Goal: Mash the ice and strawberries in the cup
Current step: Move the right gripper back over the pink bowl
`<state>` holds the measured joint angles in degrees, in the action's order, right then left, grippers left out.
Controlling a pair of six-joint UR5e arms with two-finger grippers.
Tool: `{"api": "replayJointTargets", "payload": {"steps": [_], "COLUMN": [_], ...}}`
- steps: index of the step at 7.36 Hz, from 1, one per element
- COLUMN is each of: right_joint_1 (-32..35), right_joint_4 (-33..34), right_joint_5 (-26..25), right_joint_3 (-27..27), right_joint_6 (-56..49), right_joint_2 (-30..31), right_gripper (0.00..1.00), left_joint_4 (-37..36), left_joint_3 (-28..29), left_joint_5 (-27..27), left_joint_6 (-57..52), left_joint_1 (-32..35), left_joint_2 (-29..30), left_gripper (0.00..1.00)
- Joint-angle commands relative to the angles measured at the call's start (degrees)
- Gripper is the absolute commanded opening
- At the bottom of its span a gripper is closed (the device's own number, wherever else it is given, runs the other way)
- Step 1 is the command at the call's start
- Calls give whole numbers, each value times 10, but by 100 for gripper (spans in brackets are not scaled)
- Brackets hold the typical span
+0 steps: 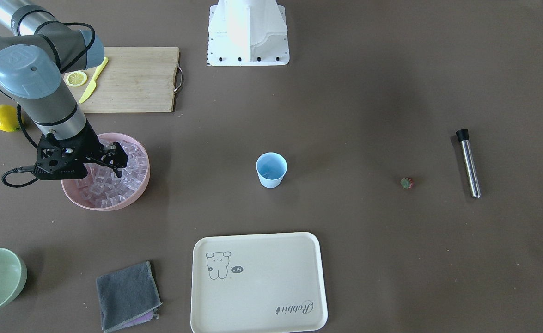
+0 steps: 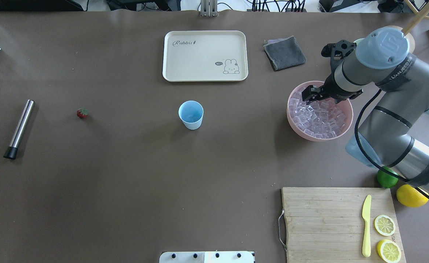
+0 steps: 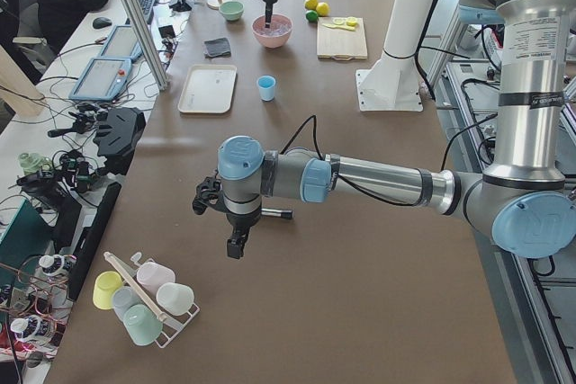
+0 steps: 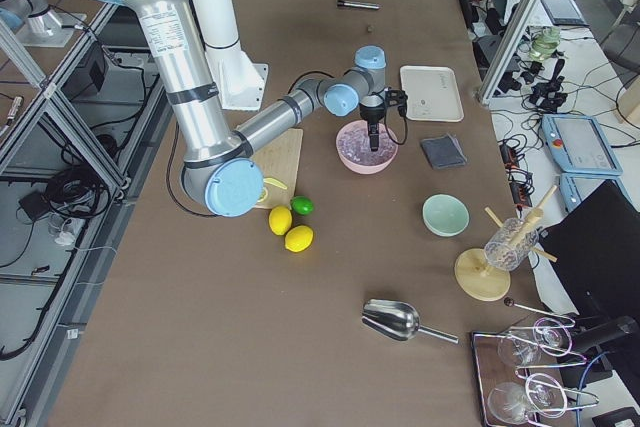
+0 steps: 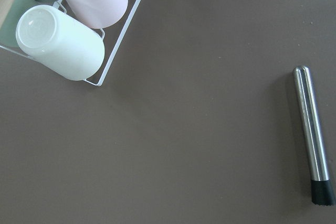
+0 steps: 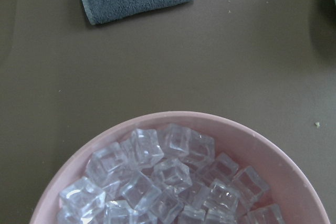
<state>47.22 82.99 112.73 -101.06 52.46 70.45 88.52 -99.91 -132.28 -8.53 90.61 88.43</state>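
Right gripper [image 1: 118, 169] covers some ice [image 1: 98, 187]; its opening unclear.

The right arm [image 2: 389, 109] is folded at the elbow, wrist turned down, right gripper [image 1: 118, 163] pointing straight down, finger gap unclear. The left arm [image 3: 387, 179] is stretched out low and level, left gripper [image 3: 235, 247] hanging down, jaw state unreadable.

The brown table [image 2: 126, 182] bears a cup [image 2: 191, 114] at its middle. A tray [image 2: 199, 62] lies toward the operators' edge, a cutting board [image 2: 324, 219] toward the robot's.
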Motion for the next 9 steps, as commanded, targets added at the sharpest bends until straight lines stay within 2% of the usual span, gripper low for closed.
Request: {"api": "replayJointTargets", "payload": {"steps": [1,3,4,6,9], "right_joint_1": [-23,-26,-30,-57,-63], "right_joint_4": [19,107,140,141,140], "right_joint_5": [-8,-11,-19,-50,-57], "right_joint_3": [-19,-69,-73,-64,-56], "right_joint_6": [-3,-50,-53,-52,-54], "right_joint_2": [15,23,16,13,13], "right_gripper": [90,77,68,64,58], "left_joint_4": [1,1,1,2,1], "left_joint_3": [2,0,-1,1,0], "left_joint_5": [0,0,0,0,0], "left_joint_6": [0,0,0,0,0], "left_joint_1": [-1,-1,-1,-1,-1], "left_joint_2": [1,1,1,2,1], "left_gripper": [98,98,98,98,98]}}
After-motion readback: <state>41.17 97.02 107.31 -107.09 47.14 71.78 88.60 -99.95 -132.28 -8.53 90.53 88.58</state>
